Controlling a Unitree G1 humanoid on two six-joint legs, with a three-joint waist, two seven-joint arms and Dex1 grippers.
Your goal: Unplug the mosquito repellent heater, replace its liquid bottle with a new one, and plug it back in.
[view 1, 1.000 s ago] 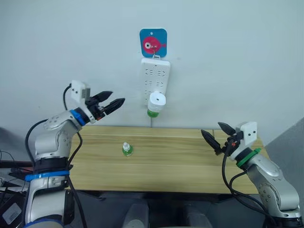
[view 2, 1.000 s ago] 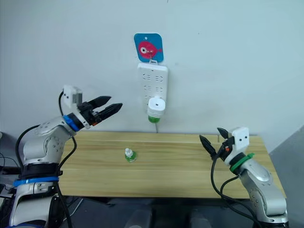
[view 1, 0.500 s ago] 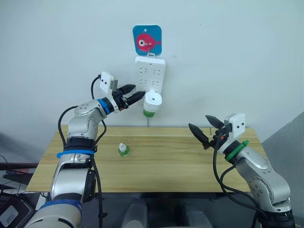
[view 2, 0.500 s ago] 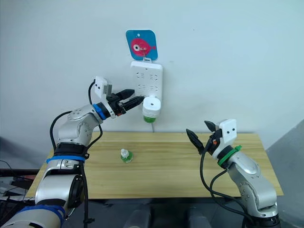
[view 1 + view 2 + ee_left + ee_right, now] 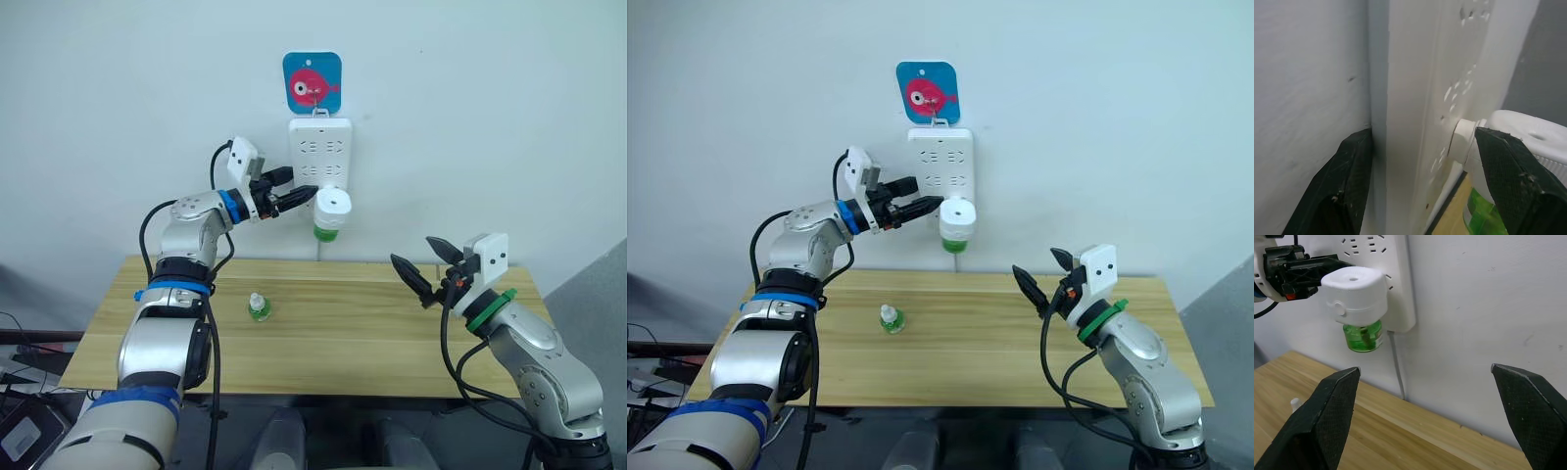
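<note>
Head view: wooden table (image 5: 343, 343), white wall (image 5: 490, 117)

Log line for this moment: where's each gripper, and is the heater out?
left gripper: open, straddling power strip edge beside heater | heater: plugged in | right gripper: open, idle over table | spare bottle: on table

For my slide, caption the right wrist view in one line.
Open right end effector faces the small white rounded plastic heater, plugged into the long white wall power strip, green liquid bottle underneath.

Heater (image 5: 1528, 137) cut by left wrist view's edge; prongs hidden, likely inside power strip (image 5: 1440, 98).
</note>
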